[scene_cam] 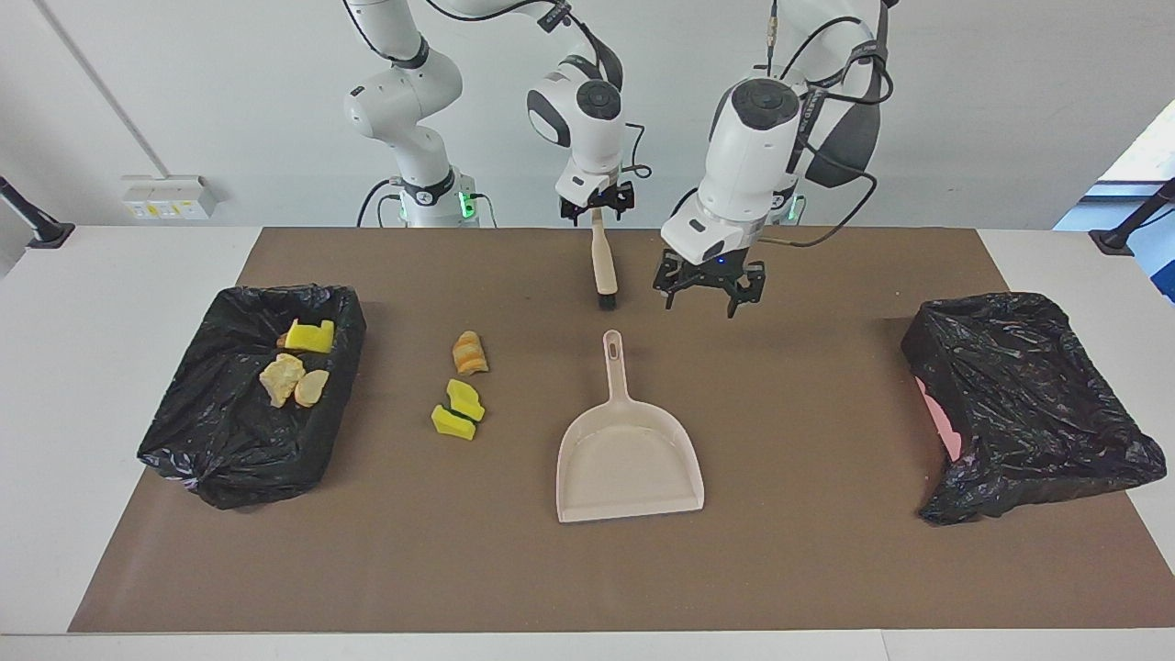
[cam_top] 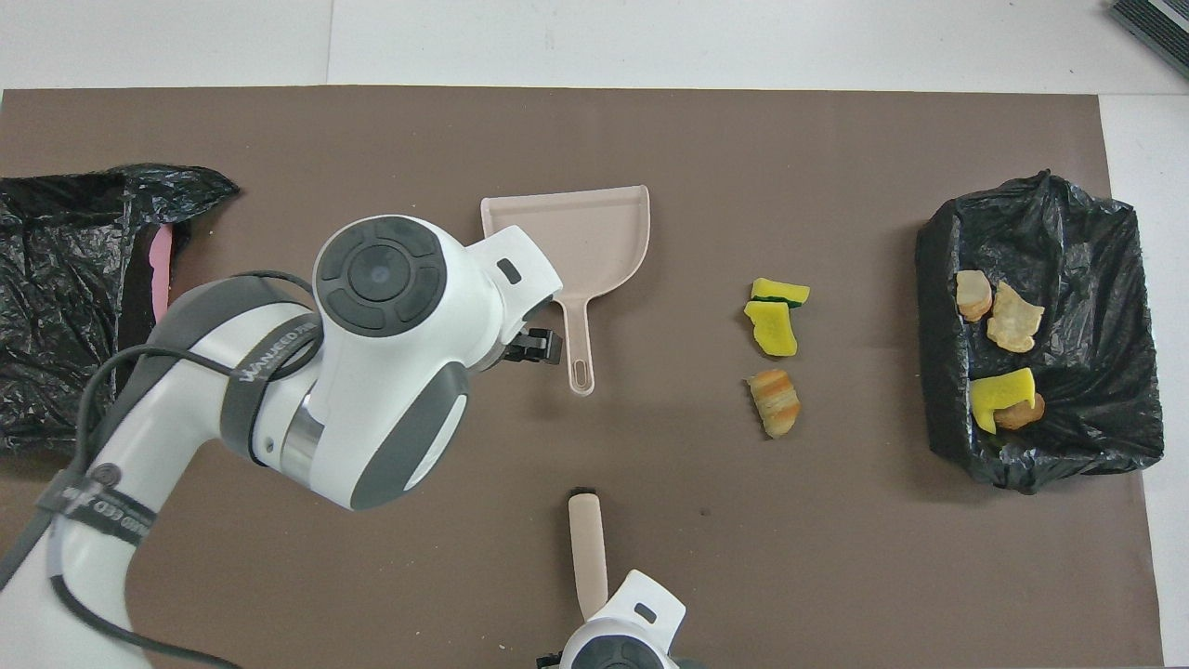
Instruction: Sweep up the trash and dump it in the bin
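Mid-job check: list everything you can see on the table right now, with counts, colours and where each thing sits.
Table: one, white, under everything.
Mat: one, brown, covering the table's middle.
Dustpan: one, beige, mid-mat, handle toward the robots.
Brush: one, beige with black bristles, nearer the robots than the dustpan.
Loose trash: three on the mat between the dustpan and the filled bin: bread lump, orange-brown; sponge chunks, yellow and green.
Filled bin: one, black-lined, right arm's end, holding four pieces.
Other bin: one, black-lined, pink showing, left arm's end.
Right gripper: at the brush handle's end.
Left gripper: open, over the mat beside the dustpan handle.
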